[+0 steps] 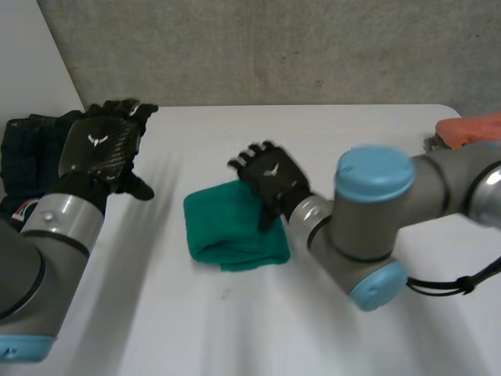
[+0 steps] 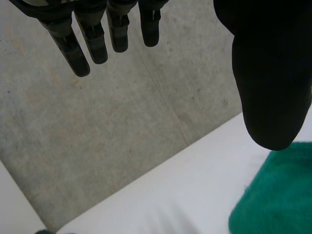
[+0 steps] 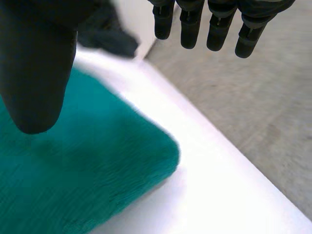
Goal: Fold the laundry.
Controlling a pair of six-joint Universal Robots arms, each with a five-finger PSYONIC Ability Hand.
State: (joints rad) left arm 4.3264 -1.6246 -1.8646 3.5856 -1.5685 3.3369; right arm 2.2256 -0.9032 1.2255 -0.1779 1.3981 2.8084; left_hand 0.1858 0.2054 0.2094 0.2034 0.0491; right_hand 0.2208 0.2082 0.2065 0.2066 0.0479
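On the desk [image 1: 235, 337], the green towel [image 1: 223, 231] lies folded at centre. My right hand [image 1: 272, 176] hovers over its right corner, fingers [image 3: 189, 29] straight, holding nothing. My left hand [image 1: 102, 149] is raised well apart, loose and empty. I'd press the towel flat, palm down, before fetching the dark pile [image 1: 23, 149].

Orange cloth [image 1: 472, 128] cut off at edge.

No readable text or labels
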